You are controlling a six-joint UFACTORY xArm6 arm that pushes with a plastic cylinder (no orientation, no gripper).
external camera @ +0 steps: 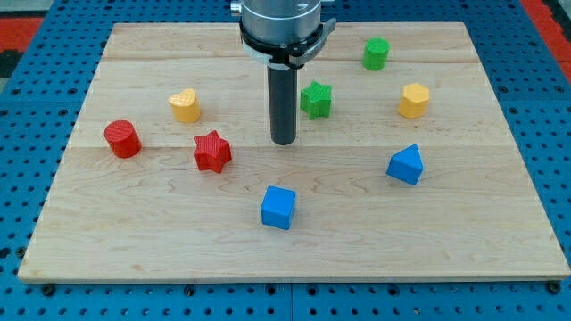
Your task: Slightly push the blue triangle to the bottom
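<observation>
Wooden board [294, 250] on blue pegboard: our rod, which carries no gripper, rests my tip [283, 141] near centre, just left of the green star [316, 98]. We see the blue triangle [406, 165] well apart at the view's lower right, untouched. Between them nothing stands; the blue cube [278, 207] lies below, the red star [212, 151] to the left.
</observation>
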